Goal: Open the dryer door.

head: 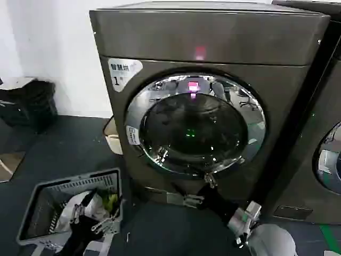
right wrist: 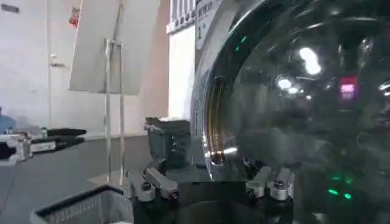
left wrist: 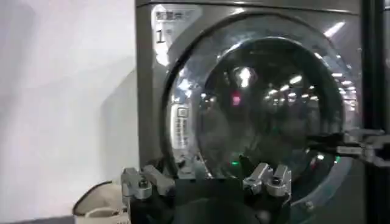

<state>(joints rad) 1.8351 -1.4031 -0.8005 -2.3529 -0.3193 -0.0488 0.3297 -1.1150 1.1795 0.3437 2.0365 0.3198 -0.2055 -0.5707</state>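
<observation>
Right gripper [head: 209,180] jaws parted at dryer door [head: 195,124] lower chrome rim.

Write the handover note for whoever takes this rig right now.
Left end effector: open and empty, held back in front of the dryer, facing the door without touching it.
Right end effector: open, up close at the door's lower rim, nothing gripped. Whether it touches the rim cannot be told.
Door: looks shut, flush with the front of the machine marked "1".
Done: the right arm is at the door.
Left: get a hold on the door's edge, pull it open, then let go.
</observation>
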